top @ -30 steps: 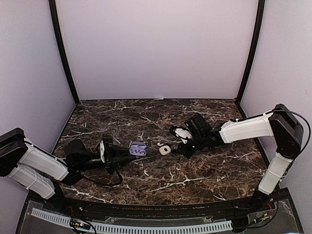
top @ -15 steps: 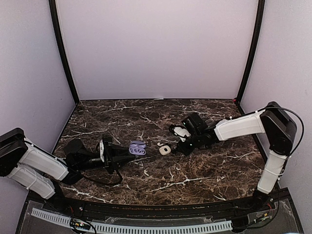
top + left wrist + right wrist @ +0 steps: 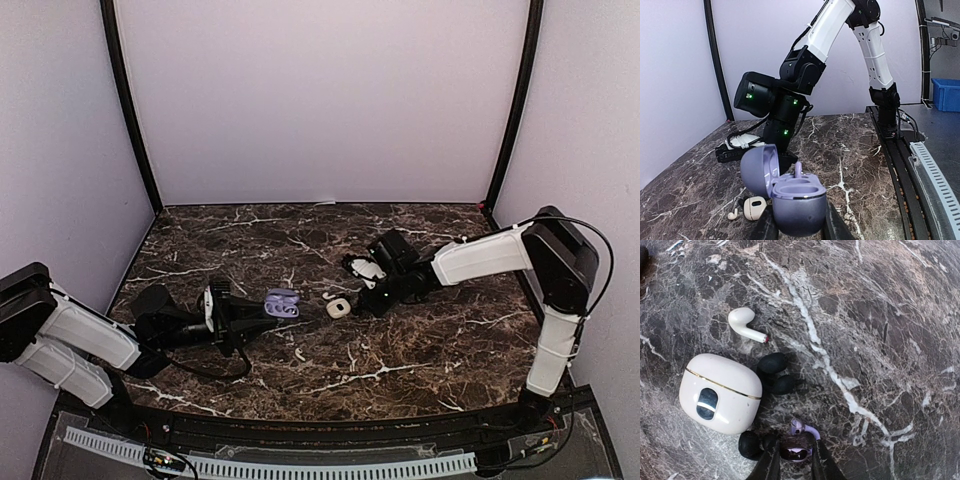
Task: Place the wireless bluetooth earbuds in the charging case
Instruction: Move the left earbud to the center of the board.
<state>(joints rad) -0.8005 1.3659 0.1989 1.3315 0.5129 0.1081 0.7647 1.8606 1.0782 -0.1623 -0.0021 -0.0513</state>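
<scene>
Closest to me, the left gripper (image 3: 799, 231) is pressed tight on the bottom of the purple case (image 3: 799, 202) and holds it well above the marble table (image 3: 400, 360). The lid of the case stands open, tipped back. One purple bud (image 3: 798, 169) already sits in the case, with its stem sticking up.

Just past the purple case, a white case (image 3: 720, 392) lies shut on the table. A white bud (image 3: 746, 324) lies near it. Three dark buds (image 3: 772, 363) lie right beside it, two at its side and one by its corner.

A bit further on, the right gripper (image 3: 795, 465) hangs low next to the white case. Its fingers (image 3: 771, 464) pinch a second purple bud (image 3: 804, 429). I cannot tell if that bud is up off the table or resting on it. The two grippers are apart, and the white case lies between them.
</scene>
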